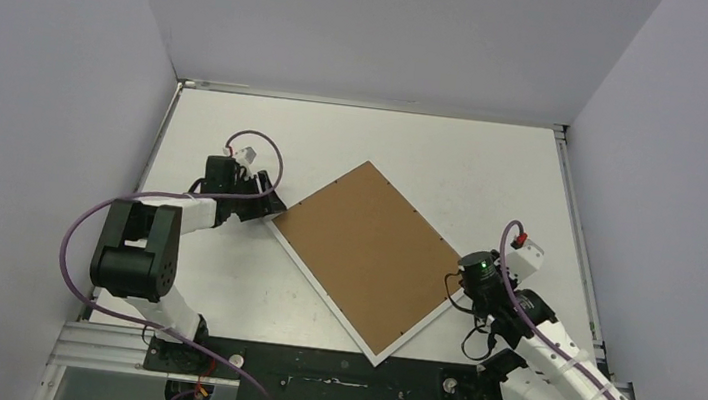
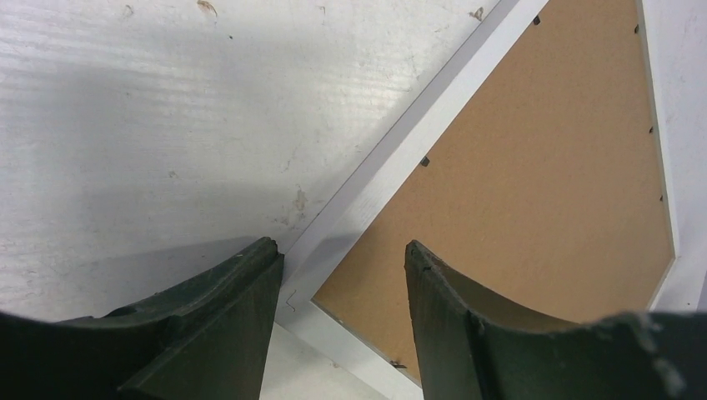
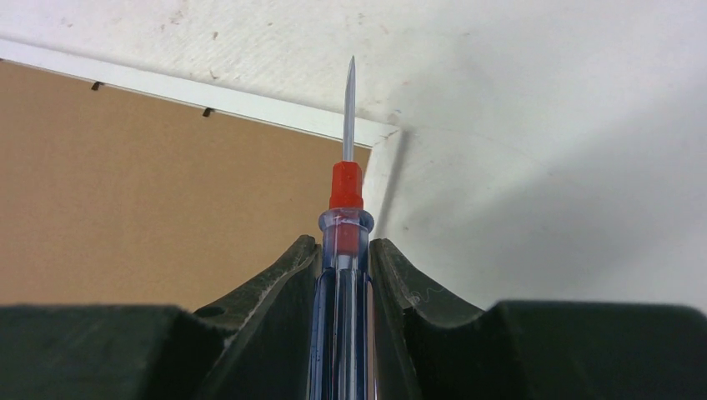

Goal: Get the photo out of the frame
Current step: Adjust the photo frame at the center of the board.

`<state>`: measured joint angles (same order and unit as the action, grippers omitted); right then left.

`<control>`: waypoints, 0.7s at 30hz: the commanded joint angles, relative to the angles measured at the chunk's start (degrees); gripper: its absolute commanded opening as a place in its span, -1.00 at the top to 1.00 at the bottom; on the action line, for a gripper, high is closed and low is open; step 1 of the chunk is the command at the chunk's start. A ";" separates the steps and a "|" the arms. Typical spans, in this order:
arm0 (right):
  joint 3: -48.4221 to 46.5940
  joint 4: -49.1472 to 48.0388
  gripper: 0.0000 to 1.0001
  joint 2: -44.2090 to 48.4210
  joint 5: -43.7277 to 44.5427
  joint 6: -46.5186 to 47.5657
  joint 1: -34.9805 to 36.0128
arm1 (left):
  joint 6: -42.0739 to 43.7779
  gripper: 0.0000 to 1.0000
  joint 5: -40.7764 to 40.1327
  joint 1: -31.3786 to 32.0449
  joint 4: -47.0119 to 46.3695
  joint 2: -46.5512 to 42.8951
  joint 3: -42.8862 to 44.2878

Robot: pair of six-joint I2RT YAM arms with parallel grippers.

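The frame (image 1: 364,252) lies flat on the white table, brown fibreboard back up and turned like a diamond, with a narrow white border. The photo is hidden under the backing. My left gripper (image 1: 274,206) is at the frame's left corner. In the left wrist view its jaws (image 2: 342,250) stand open, one finger off the outer edge and one over the brown back (image 2: 542,167). My right gripper (image 1: 456,282) hovers at the right corner and is shut (image 3: 343,243) on a red-and-blue screwdriver (image 3: 346,187). Its metal tip points past the frame's corner (image 3: 379,137).
Small dark retaining tabs (image 2: 424,161) sit along the inner edge of the frame's border. Bare table (image 1: 435,159) lies beyond the frame up to the grey walls. Both arm bases stand at the near edge.
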<state>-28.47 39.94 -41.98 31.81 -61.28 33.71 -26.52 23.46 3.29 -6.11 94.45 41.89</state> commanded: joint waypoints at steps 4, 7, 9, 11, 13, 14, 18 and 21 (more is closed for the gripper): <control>-7.95 18.83 1.00 1.32 2.53 -4.75 -0.30 | 0.26 -0.08 -2.20 1.75 6.02 -1.24 -1.93; -7.88 22.55 1.00 1.73 0.80 -5.12 -0.19 | 0.33 -0.08 -2.45 2.00 7.64 -1.83 -1.87; -6.64 22.19 1.00 1.62 -0.82 -4.89 -0.22 | 0.54 -0.08 -2.36 2.07 8.27 -1.91 -1.58; -5.68 21.94 1.00 0.65 -2.37 -4.97 -0.15 | 0.99 -0.08 -2.26 2.20 8.94 -1.77 -1.18; -4.48 21.11 1.00 -0.06 -3.97 -4.92 -0.18 | 1.35 -0.08 -2.23 2.32 9.49 -1.57 -0.87; -3.85 20.92 1.00 -0.13 -4.42 -4.97 -0.19 | 1.48 -0.08 -2.28 2.41 9.76 -1.53 -0.77; -2.86 21.29 1.00 0.57 -4.60 -5.22 -0.20 | 1.52 -0.08 -2.35 2.64 9.88 -1.55 -0.84; -2.34 20.22 1.00 0.16 -5.65 -4.63 -0.21 | 1.66 -0.08 -2.46 2.67 10.03 -1.55 -0.87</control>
<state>-31.16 60.64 -41.74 26.87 -65.71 33.74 -26.00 21.23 5.13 -3.18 92.73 41.52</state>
